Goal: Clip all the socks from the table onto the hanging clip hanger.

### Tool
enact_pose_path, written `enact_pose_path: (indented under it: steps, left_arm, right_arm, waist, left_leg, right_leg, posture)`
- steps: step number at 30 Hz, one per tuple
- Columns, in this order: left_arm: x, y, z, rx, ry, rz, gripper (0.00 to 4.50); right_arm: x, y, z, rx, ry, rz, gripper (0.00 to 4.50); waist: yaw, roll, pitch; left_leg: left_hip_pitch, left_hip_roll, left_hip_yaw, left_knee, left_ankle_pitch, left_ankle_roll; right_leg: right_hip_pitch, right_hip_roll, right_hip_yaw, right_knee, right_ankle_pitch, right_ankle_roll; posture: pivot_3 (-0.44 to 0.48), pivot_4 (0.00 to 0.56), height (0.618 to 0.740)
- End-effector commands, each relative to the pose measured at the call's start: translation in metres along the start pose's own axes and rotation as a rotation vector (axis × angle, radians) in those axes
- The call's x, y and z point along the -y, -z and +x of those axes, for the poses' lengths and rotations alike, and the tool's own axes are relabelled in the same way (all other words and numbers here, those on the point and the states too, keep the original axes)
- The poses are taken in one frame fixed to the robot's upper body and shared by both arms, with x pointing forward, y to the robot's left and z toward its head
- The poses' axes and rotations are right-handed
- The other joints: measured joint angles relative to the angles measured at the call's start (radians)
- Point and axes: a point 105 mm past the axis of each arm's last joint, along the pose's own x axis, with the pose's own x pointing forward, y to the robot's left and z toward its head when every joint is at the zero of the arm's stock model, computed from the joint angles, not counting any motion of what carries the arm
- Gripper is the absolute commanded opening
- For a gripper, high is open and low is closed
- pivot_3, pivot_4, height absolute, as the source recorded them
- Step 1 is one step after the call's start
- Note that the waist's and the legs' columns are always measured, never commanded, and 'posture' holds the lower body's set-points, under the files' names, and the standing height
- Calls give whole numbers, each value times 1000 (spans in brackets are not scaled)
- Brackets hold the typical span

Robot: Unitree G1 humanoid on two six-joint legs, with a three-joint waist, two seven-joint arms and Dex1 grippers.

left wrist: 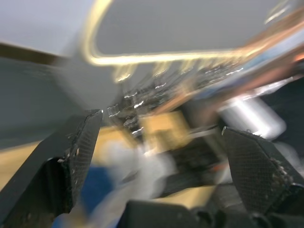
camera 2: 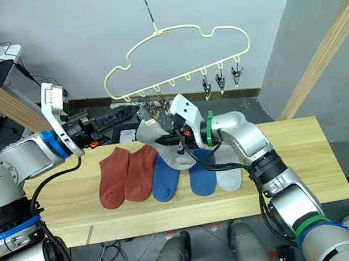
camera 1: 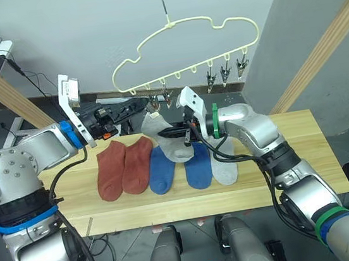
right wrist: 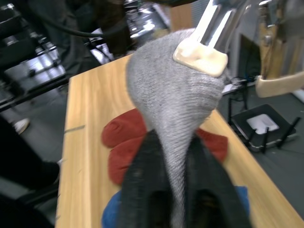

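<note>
1 grey sock (camera 1: pixel 165 135) pinched by right gripper (camera 1: pixel 181 134); seemingly clipped.

I counted six socks in all. Two rust-red socks (camera 1: pixel 120 169) lay side by side toward the table's (camera 1: pixel 294 173) left end, two blue socks (camera 1: pixel 161 170) lay next along, and one light grey sock (camera 1: pixel 225 167) lay flat nearest the right end. The second grey sock (camera 1: pixel 168 137) was pinched in my right pincer (camera 1: pixel 183 133). One clip hanger (camera 1: pixel 183 46) hung above the far edge.
</note>
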Motion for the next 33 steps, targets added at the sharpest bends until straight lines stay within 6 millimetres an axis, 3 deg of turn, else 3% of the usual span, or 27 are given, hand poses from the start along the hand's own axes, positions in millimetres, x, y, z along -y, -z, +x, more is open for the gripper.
enact_pose_path:
  steps: [1, 4, 8, 14, 19, 26, 31, 33]
  left_arm:
    - [11, -8, -1, 41, -27, 186, 4500]
    - [17, -10, 2, 88, -30, 219, 4500]
    - [8, -14, 7, 193, -179, 291, 4500]
    - [20, -11, 11, 269, -215, 421, 4500]
    - [17, -13, 13, 349, -290, 471, 4500]
    - [9, 0, 24, 379, -311, 459, 2808]
    - [2, 4, 30, 412, -342, 433, 2808]
    - [-1, 3, 32, 426, -346, 423, 2438]
  right_arm:
    - [-5, -12, -1, 49, 3, -15, 1736]
    - [-6, -9, -6, 49, 19, -17, 2724]
    - [-9, -4, -23, 58, 84, -21, 4012]
    - [-21, -23, -54, 148, 163, -31, 4012]
    - [-27, -47, -66, 230, 210, -34, 4012]
    - [-34, -75, -73, 295, 238, -96, 4044]
    - [-33, -81, -75, 315, 259, -112, 4044]
    - [-33, -83, -76, 320, 266, -112, 4044]
  waist:
    - [3, 0, 0]
    - [9, 0, 0]
    - [17, 0, 0]
    - [19, 0, 0]
    - [15, 0, 0]
    - [6, -1, 0]
    - [5, -1, 0]
    - [4, -1, 0]
  left_leg:
    - [0, 0, 0, 0, 0, 0]
    - [-2, 0, -1, 0, 0, 0]
    - [-2, -2, -1, 1, 0, 0]
    - [-3, -1, -1, 0, 0, 0]
    - [-2, 0, -1, 1, 0, 0]
    - [-2, -1, 0, 3, 0, 1]
    - [-3, -1, 0, 3, 0, 1]
    - [-3, -1, 0, 4, 0, 1]
  right_leg:
    - [0, 0, -1, -1, 0, 0]
    - [0, 0, -2, -2, 0, 0]
    - [1, -1, -2, -3, 0, 0]
    - [0, -4, -2, -3, 0, 0]
    - [0, -3, -2, -2, -3, 4]
    - [1, 1, -1, -1, -3, 4]
    - [1, 1, -2, -1, -1, 2]
    - [1, 1, -2, -1, -1, 2]
  posture:
    - [41, 308, 740]
    - [51, 304, 740]
    - [54, 298, 740]
    - [49, 291, 740]
    - [37, 286, 740]
    - [-4, 287, 740]
    - [-14, 290, 740]
    - [-13, 290, 740]
